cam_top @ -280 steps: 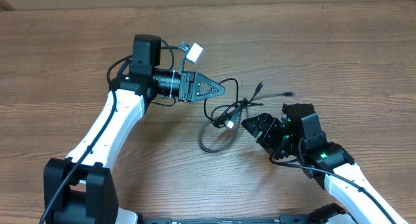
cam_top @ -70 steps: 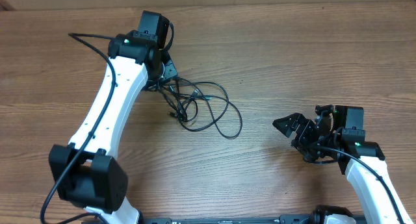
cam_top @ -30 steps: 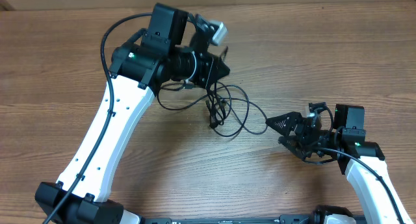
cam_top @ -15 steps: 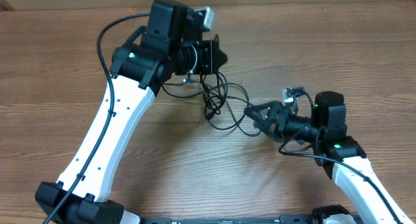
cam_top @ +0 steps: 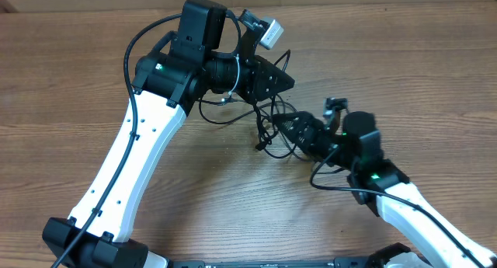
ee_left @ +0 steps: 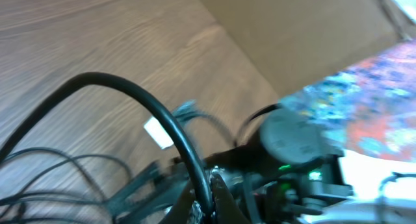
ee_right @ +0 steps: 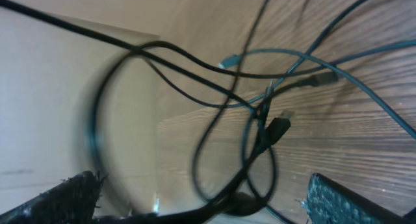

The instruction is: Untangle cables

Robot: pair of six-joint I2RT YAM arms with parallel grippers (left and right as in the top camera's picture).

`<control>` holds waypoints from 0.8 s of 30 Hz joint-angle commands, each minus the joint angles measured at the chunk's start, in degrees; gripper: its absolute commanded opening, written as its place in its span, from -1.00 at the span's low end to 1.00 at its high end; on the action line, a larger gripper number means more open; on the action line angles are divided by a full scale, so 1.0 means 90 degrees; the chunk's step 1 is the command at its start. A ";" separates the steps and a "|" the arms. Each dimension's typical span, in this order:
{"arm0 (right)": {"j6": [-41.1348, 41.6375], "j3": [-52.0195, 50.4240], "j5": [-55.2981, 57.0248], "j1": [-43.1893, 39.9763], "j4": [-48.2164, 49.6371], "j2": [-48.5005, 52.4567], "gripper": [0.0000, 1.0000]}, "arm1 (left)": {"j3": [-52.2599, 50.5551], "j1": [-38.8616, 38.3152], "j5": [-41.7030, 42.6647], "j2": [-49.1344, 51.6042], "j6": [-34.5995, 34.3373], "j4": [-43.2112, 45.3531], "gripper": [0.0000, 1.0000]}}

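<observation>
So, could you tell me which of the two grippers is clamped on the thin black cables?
The left gripper: its fingers pinch the thin black cables, while the right gripper's fingers stand wide apart.

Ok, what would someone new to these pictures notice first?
The tangle of thin black cables over the middle of the table, held up by the left gripper, which is shut on a strand. From the lower right, the right gripper points into the tangle, jaws wide open, with loops and a plug hanging in the gap.
</observation>
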 commanded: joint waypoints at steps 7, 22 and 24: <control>-0.0301 0.0007 0.0758 0.0245 -0.0209 0.0855 -0.92 | 0.0146 0.0236 0.0665 -0.0289 0.0209 0.0100 -0.92; -0.1513 0.0007 0.0925 -0.1938 -0.2744 0.0843 -0.92 | 0.0148 0.2159 0.0066 -0.1151 0.0206 -0.0374 -0.91; -0.1841 0.0007 0.0189 -0.1955 -0.2701 0.0843 -0.72 | 0.0148 0.2118 0.0243 -0.1146 0.0209 -0.0325 -0.92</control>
